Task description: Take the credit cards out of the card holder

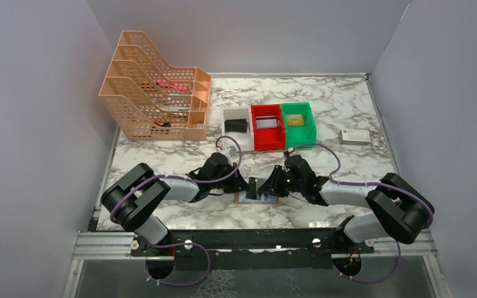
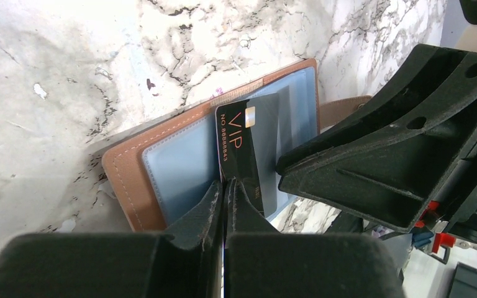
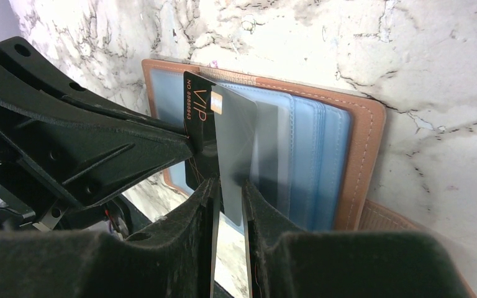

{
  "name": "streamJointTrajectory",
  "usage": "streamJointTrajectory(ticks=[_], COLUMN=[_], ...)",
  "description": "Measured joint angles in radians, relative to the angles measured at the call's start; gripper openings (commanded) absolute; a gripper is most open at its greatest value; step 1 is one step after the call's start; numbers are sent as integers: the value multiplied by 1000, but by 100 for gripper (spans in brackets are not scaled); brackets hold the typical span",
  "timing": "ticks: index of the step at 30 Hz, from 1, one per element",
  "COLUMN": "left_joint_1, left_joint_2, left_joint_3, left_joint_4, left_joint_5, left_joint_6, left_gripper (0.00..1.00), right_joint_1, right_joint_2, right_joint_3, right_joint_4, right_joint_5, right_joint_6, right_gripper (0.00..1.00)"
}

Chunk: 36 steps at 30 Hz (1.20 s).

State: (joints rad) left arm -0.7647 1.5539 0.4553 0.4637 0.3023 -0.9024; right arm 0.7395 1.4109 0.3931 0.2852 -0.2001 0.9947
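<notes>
The tan card holder (image 1: 256, 200) lies open on the marble table between both arms, pale blue pockets up (image 2: 180, 164). A black credit card (image 2: 248, 146) marked VIP sticks partly out of a pocket. My left gripper (image 2: 225, 185) is shut on that card's near edge. It meets the holder from the left (image 1: 249, 186). My right gripper (image 3: 228, 186) comes from the right (image 1: 271, 184). Its jaws are slightly open over a clear plastic sleeve (image 3: 236, 136) of the holder, beside the black card (image 3: 199, 118). The snap tab (image 3: 397, 226) shows at the holder's side.
A peach file rack (image 1: 155, 99) stands at the back left. White (image 1: 227, 124), red (image 1: 268, 144) and green (image 1: 299, 135) bins stand in a row behind the grippers. A small white box (image 1: 354, 136) lies at the right. Grey walls close in three sides.
</notes>
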Motion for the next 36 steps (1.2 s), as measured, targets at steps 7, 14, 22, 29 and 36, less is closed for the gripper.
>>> streamJointTrajectory(ticks=[7,14,22,29,36], left_joint_1=[6,39,46,50,51], left_joint_2=[-10,-60,-97,-93,-70], left_joint_3=[-2,-31,-49,-45,-34], left_joint_4=[-2,6,6,5,5], left_joint_5=[8,84,126,155,190], left_joint_6=[20,21,24,29,32], left_gripper=[0,0,0,5,16], right_joint_1=[0,8,12,12,12], right_joint_2=[0,-38,-111,-75,16], right_joint_3=[0,-13,-19,-1,25], right_joint_4=[1,8,-75,-63,22], right_joint_5=[0,6,7,-23,-61], right_joint_6=[0,-1,-50,-93,-78], right_gripper=[28,34,35,35,33])
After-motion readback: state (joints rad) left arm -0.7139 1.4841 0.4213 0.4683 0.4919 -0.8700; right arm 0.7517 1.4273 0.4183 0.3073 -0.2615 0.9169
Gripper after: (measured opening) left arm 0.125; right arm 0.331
